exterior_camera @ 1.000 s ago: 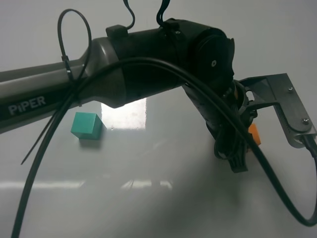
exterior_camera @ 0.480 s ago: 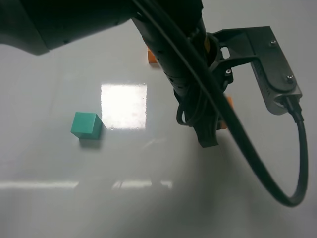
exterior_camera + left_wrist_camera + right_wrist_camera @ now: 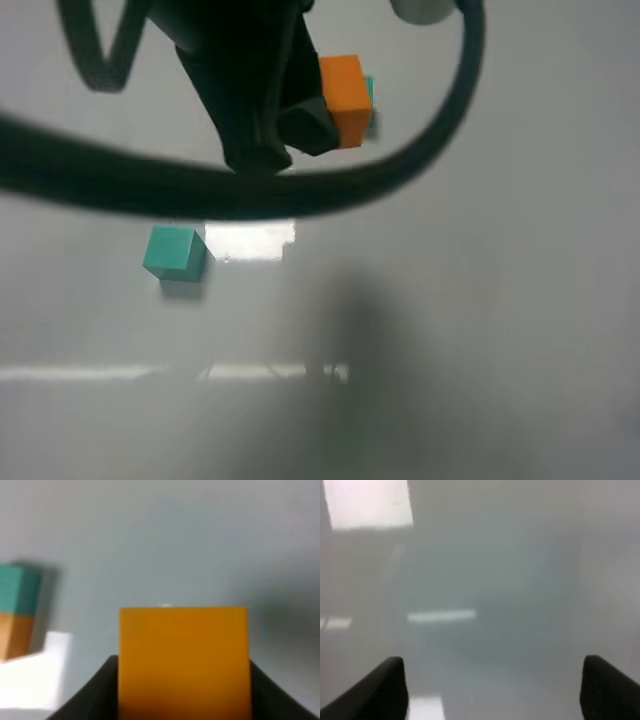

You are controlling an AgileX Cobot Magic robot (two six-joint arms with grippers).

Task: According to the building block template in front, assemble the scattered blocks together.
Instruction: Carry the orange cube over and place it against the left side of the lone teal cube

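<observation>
Gripping now: our left gripper (image 3: 184, 692) is clamped on the orange cube (image 3: 183, 652), held above the table (image 3: 480, 300).
Right gripper (image 3: 492, 685): we see it spread wide, with nothing in it.
Teal cube (image 3: 175, 252): sits alone on the table, well apart from the orange cube.
Template (image 3: 16, 611): the long axis runs from the teal half to the orange half; we cannot tell whether it stands or lies.
Surface: glossy grey, mirroring a bright light panel (image 3: 250, 240).

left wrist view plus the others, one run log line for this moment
left gripper: shut on orange cube | right gripper: open, empty | teal cube: loose on table | template: apart from held cube
</observation>
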